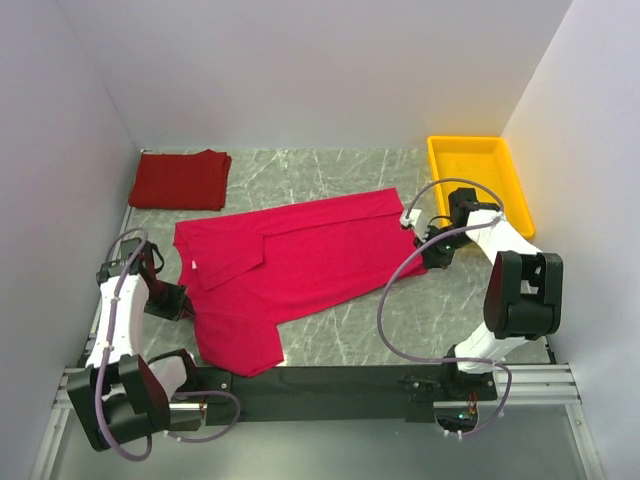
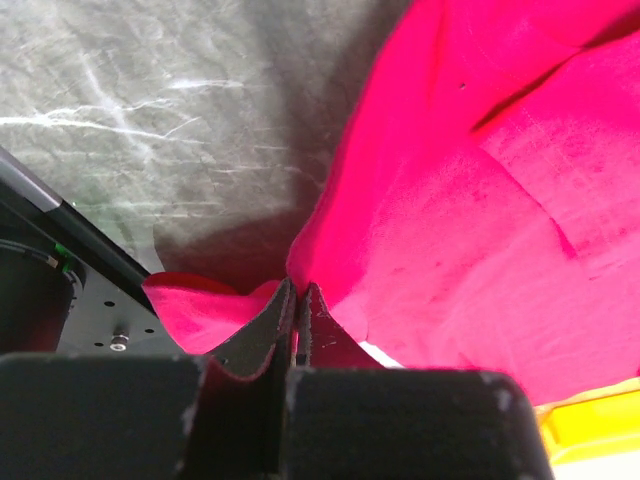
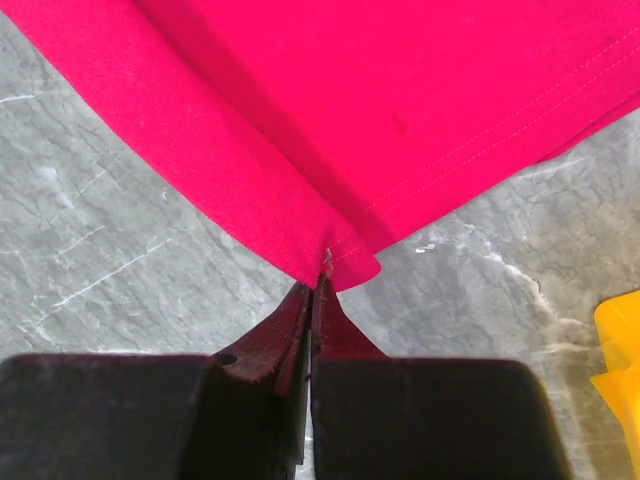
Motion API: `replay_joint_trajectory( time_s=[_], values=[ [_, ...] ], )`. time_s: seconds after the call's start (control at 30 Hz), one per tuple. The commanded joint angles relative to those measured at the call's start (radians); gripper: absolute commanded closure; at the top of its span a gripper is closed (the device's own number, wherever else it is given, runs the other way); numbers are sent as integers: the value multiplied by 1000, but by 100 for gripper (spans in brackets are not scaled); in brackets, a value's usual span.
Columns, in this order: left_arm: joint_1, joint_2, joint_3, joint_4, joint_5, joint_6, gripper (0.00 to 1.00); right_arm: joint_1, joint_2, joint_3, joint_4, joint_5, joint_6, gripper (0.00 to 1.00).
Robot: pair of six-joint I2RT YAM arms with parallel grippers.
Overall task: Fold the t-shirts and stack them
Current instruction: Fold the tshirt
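Risk first: we've got the bright red shirt [image 1: 290,265] pinched at two spots well apart, and both grips look thin. The right hand [image 3: 315,290] has only the v. tip of a hem corner. A sharp tug or fast lift could pull that corner out, and the shirt would flop onto the desk [image 1: 340,335] crooked. The left hand [image 2: 297,305] bites a small bunched fold at the sleeve side. If it rises unevenly vs. the right, the cloth could twist or drag & the fold lands skewed. There's also a diagonal flap doubled over near the collar, and pulling may carry that crease along. The yellow tray [image 1: 478,150] sits just behind the right arm, so a wide swing could clip it, we reckon.

Hands now: right one squeezed fully together, tips meeting on the hem corner, nothing else in it. Left one likewise clamped tight, red cloth caught between the pads, a bit poking out sideways. The shirt lies spread across mid-desk, between the arms. The dark red shirt [image 1: 182,180], folded, waits in the far left corner, well apart from both hands. That's prob. where the stack goes.
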Motion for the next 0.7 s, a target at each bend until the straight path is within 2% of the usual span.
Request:
replay_joint_trajectory(
  time_s=[0.0,0.2,0.4,0.67],
  values=[
    [16,-26,3,-34,12,-35,99,-9,-2,32,29,-2,16,100],
    [53,-23,38,-37,26,-46,99,-14,32,48,68,40,63,100],
    [93,-29,95,-54,21,-58,99,-15,93,68,54,90,43,100],
    [116,-65,30,-17,79,-73,99,-15,93,42,5,51,-35,100]
  ],
)
